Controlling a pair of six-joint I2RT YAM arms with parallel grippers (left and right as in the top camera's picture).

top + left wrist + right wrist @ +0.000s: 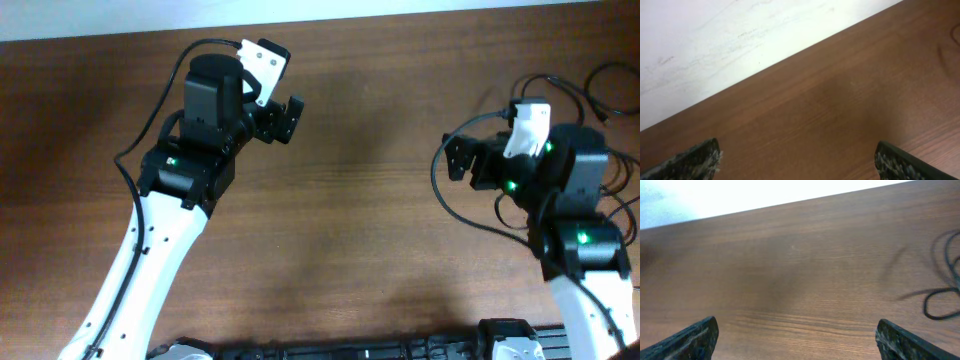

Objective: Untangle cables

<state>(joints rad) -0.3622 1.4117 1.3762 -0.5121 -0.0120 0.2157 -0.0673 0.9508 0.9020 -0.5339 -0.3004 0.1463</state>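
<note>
Left gripper and right gripper gape wide, empty; cables far right look thin, limp; pinch 1 loop.

In the overhead view the cables are cut off by the picture's right edge at the far right corner of the table. Where they are met by the right arm, on the table's right side, they cannot be told from the arm's own wires. Their ends are too small to be made out, and their number cannot be told. In the right wrist view they are blurred and clipped toward the table's right side. Of the left gripper and the right gripper only the fingertips are shown, the rest being cut off below. The left arm and the right arm are cut off at the table's near edge.
</note>
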